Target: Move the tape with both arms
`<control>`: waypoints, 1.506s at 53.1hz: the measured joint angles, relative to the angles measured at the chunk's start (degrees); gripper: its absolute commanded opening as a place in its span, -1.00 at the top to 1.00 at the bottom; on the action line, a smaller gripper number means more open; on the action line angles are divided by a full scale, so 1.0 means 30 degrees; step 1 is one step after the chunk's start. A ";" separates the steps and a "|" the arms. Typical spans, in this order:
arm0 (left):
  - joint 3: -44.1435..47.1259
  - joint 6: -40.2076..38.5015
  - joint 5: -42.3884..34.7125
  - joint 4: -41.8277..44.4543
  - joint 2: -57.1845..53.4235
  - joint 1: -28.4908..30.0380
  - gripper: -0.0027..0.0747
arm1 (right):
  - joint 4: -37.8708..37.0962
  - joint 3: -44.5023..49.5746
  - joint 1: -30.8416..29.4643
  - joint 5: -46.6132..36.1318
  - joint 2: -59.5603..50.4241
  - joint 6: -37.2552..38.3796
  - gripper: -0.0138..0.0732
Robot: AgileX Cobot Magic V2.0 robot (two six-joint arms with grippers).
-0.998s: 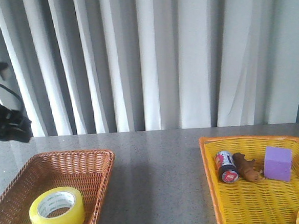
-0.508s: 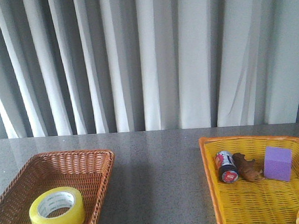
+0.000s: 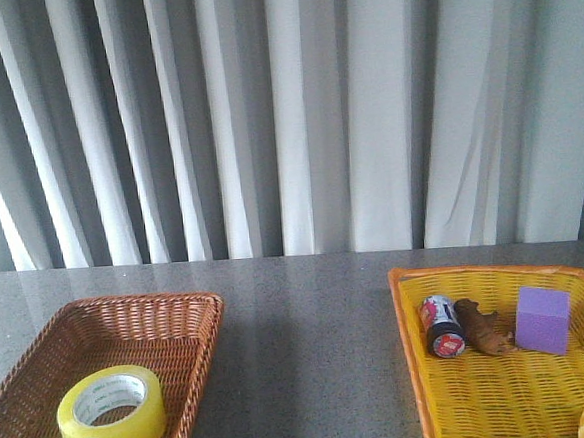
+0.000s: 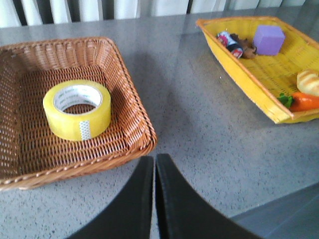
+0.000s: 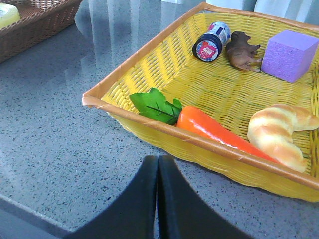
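Note:
The yellow tape roll (image 3: 111,416) with a white printed core lies flat in the brown wicker basket (image 3: 179,317) at the front left; it also shows in the left wrist view (image 4: 77,110). My left gripper (image 4: 154,159) is shut and empty, above the grey table just outside the brown basket's near corner. My right gripper (image 5: 158,160) is shut and empty, above the table just short of the yellow basket (image 5: 124,69). A sliver of the tape (image 5: 7,13) shows far off in the right wrist view. Neither arm shows in the front view.
The yellow basket (image 3: 409,321) at the right holds a small red-and-white can (image 3: 442,326), a brown toy animal (image 3: 483,328), a purple block (image 3: 543,319), a croissant (image 5: 276,132) and a toy carrot (image 5: 209,127). Grey curtains hang behind the table.
A black arm part at the far left edge of the front view earlier has left that view. The tape and the baskets have not moved.

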 measured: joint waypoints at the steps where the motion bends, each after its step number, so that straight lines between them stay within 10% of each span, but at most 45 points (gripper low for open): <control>1: 0.0201 0.0000 0.0064 0.0078 -0.0174 0.0000 0.95 | 0.0000 0.0000 0.0000 0.0000 0.0000 0.0000 0.70; 11: 0.1423 0.0000 -0.0875 0.1258 -0.1332 0.0000 0.95 | 0.0000 0.0000 0.0000 0.0000 0.0000 0.0000 0.70; 26: 0.8919 0.0934 -1.0550 0.1905 -0.5615 -0.0133 0.95 | 0.0000 0.0000 0.0000 0.0000 0.0000 0.0000 0.70; 45: 1.6612 0.1050 -1.6373 0.2047 -1.0196 -0.0133 0.95 | 0.0000 0.0000 0.0000 0.0000 0.0000 0.0000 0.70; 69: 1.7228 0.0832 -1.6511 0.2215 -1.0245 -0.0133 0.95 | 0.0000 0.0000 0.0000 0.0000 0.0000 0.0000 0.70; 80: 1.7228 -0.3783 -1.6511 0.6552 -1.0245 -0.0133 0.95 | 0.0000 0.0000 0.0000 0.0000 0.0000 0.0000 0.70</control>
